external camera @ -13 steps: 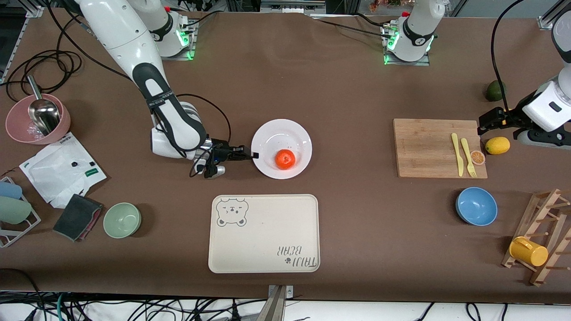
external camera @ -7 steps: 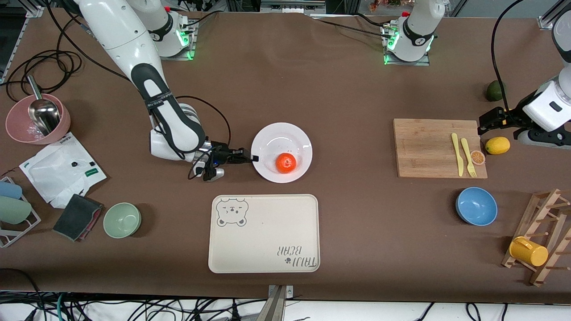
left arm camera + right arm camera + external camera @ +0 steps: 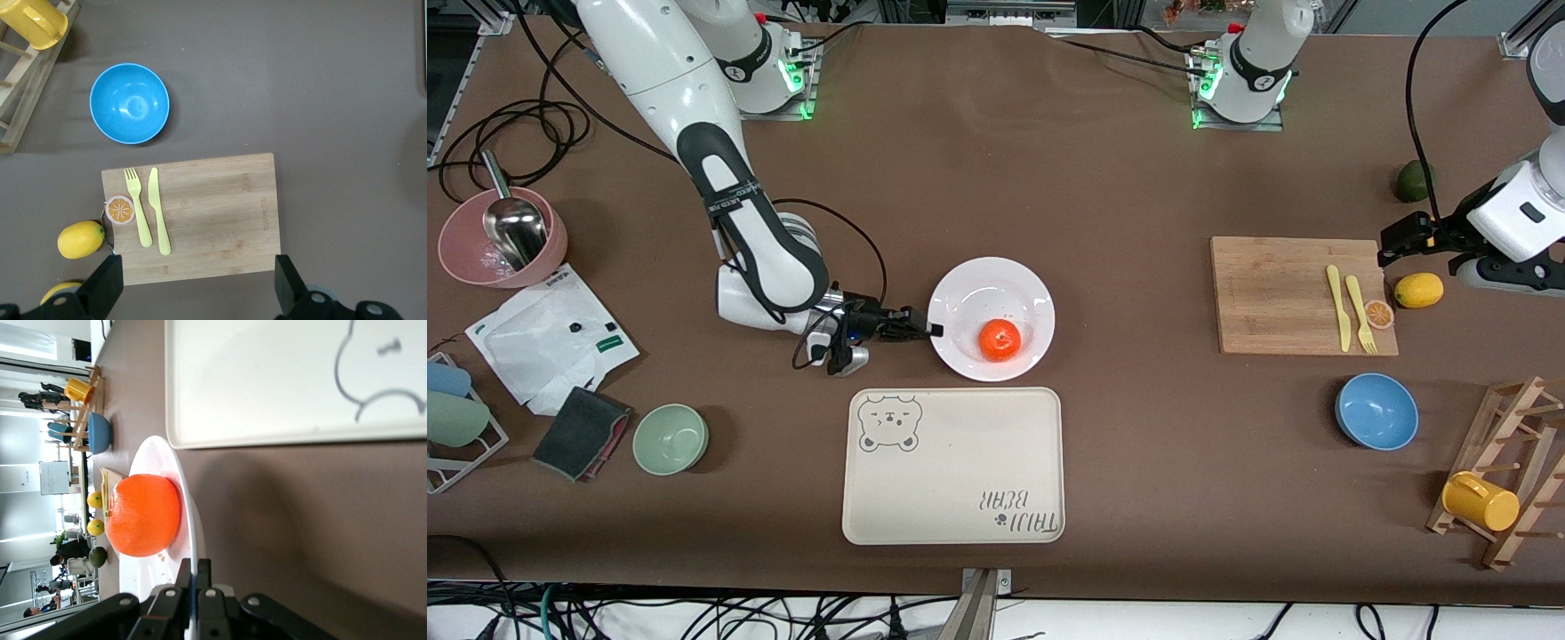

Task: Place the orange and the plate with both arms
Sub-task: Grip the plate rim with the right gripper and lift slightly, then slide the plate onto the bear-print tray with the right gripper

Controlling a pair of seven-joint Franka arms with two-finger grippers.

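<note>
Plate (image 3: 991, 293) with orange (image 3: 999, 340) held at its rim above the brown table (image 3: 1120, 196).

The right gripper (image 3: 934, 330) is clamped on the plate's rim at the edge toward the right arm's end, and the orange sits in the plate's well. The plate lies just beside the cream bear tray (image 3: 953, 465), farther from the front camera than the tray. The left gripper (image 3: 197, 290), fingers spread wide and holding nothing, hangs over the edge of the wooden cutting board (image 3: 1294, 296), which is well apart from the tray toward the left arm's end. The brown cloth covers the whole tabletop; cables trail at its edges. In the right wrist view, bright windows show in the room past the table.
</note>
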